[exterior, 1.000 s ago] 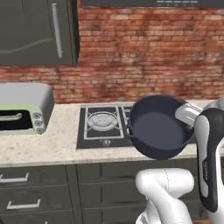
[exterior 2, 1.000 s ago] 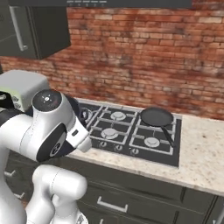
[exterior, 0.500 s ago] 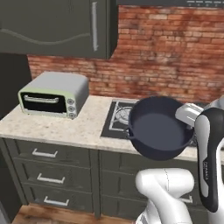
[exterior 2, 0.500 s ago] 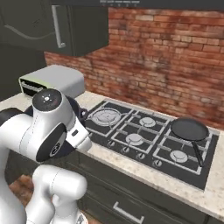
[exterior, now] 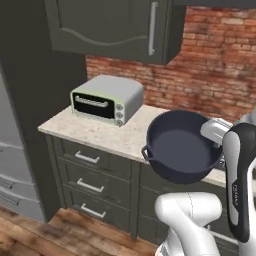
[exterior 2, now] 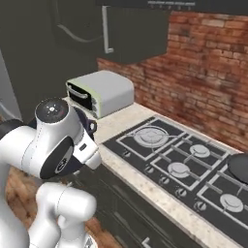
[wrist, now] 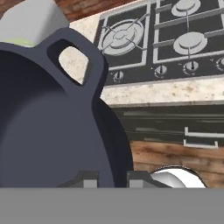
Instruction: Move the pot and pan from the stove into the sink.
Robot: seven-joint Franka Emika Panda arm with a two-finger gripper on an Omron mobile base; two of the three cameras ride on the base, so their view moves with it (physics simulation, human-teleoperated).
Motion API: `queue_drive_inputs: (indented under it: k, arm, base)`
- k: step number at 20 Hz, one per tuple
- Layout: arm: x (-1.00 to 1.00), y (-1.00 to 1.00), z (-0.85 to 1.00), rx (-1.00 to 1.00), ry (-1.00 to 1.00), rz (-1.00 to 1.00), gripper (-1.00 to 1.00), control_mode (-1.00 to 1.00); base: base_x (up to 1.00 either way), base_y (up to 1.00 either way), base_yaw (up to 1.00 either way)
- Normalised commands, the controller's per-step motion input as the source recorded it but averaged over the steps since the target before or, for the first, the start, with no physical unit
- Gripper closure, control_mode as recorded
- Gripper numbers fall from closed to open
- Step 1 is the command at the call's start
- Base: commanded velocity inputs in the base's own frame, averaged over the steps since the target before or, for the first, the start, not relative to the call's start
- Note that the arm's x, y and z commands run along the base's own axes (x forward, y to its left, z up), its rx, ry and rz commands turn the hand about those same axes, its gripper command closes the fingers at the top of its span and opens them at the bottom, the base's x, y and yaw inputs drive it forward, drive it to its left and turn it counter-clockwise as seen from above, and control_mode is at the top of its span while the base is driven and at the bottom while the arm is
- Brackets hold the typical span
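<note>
Your tool [wrist: 111,179] is clenched on the rim of the pot [exterior: 181,146], and you are carrying that one pot in the air, tilted so its dark inside is facing the left base camera. It is hanging in front of the tabletop [exterior: 102,134] edge, above the drawer fronts and clear of the stove [exterior 2: 184,167]. In the hand view you are looking along the pot's wall, with one loop handle [wrist: 75,57] standing up near the top; in the left base view you are seeing one small loop handle [exterior: 145,152] on the pot's lower left side. The two dark fingers [wrist: 89,180] are showing at the bottom of the hand view, one on each side of the pot's rim.

You are seeing one stove with four grey ring burners in the right base view, and a row of small round knobs [exterior 2: 180,192] along its front edge; I cannot count the knobs surely. One pan [exterior 2: 240,166] is sitting at the far right edge of that view on the stove, cut off by the frame, so its handle is hidden from you.

One pale green and grey toaster oven [exterior: 106,99] is resting on the tabletop to the left of the pot, against the brick wall. Small pale lettering is running down your arm's forearm in the left base view, too blurred to read.
</note>
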Motion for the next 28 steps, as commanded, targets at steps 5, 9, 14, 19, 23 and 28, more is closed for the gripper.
queue_drive_inputs:
  k: [5, 9, 14, 19, 23, 28]
  arm:
    - [0.0, 0.0, 0.0, 0.0, 0.0, 0.0, 1.0, 1.0]
    - [0.0, 0.0, 0.0, 0.0, 0.0, 0.0, 1.0, 1.0]
    - [0.0, 0.0, 0.0, 0.0, 0.0, 0.0, 1.0, 1.0]
    - [0.0, 0.0, 0.0, 0.0, 0.0, 0.0, 1.0, 1.0]
    - [0.0, 0.0, 0.0, 0.0, 0.0, 0.0, 1.0, 1.0]
    - [0.0, 0.0, 0.0, 0.0, 0.0, 0.0, 1.0, 1.0]
  base:
    - [-0.14, 0.0, 0.47]
    - [-0.11, 0.0, 0.48]
    - [-0.11, 0.0, 0.48]
    - [-0.1, 0.0, 0.48]
    - [-0.1, 0.0, 0.48]
    - [-0.09, 0.0, 0.48]
